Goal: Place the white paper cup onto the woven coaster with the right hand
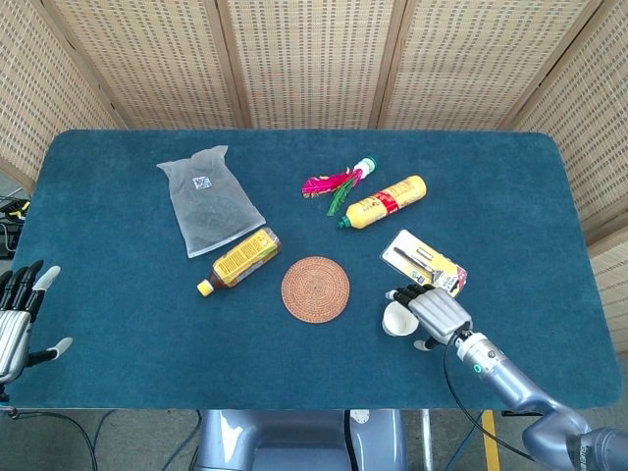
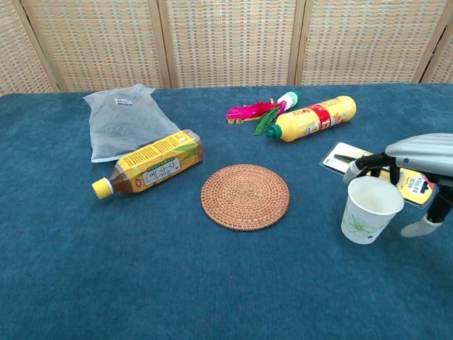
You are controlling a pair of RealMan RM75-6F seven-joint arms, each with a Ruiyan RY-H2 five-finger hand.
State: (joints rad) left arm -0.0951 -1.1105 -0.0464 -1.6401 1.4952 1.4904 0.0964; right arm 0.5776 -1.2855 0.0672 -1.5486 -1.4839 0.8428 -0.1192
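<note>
The white paper cup stands upright on the blue table, to the right of the round woven coaster and a short gap from it. My right hand is at the cup's right side. Its fingers reach over and behind the rim, while the thumb hangs off to the cup's right, apart from it. The cup is not lifted. My left hand rests at the table's near left edge with fingers spread, holding nothing.
A packaged tool lies just behind the cup. A yellow bottle and a feather toy lie further back. A tea bottle and a mesh bag lie left of the coaster.
</note>
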